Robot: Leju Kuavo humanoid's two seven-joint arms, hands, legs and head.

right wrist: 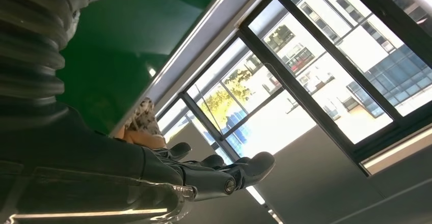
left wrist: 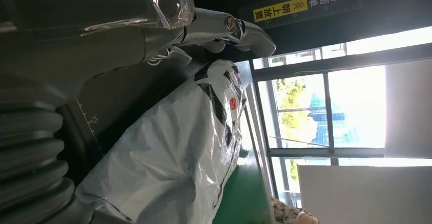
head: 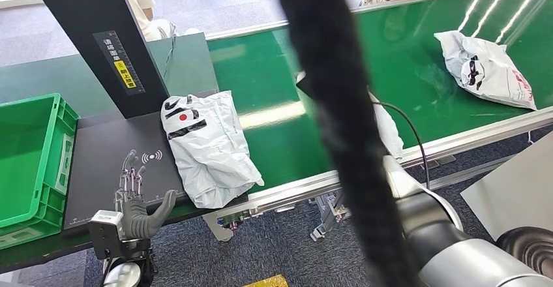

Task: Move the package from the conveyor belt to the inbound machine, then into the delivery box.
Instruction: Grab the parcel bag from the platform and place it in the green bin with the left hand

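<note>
A white package [head: 207,145] with black print and a red dot lies half on the black inbound machine plate [head: 111,163] and half on the green conveyor belt [head: 280,85]. My left hand [head: 135,199] hovers over the plate's front edge, just left of the package, with its fingers spread and holding nothing. In the left wrist view the fingers [left wrist: 224,28] reach out beside the package [left wrist: 178,152] without touching it. My right hand [right wrist: 204,175] is held over the belt [right wrist: 127,46] with its fingers extended and nothing in them.
The machine's black post [head: 98,39] with a yellow label rises behind the plate. A green crate [head: 32,156] stands at the left. A second white package [head: 486,68] lies far right on the belt. A dark blurred band [head: 339,124] crosses the middle. People stand beyond the belt.
</note>
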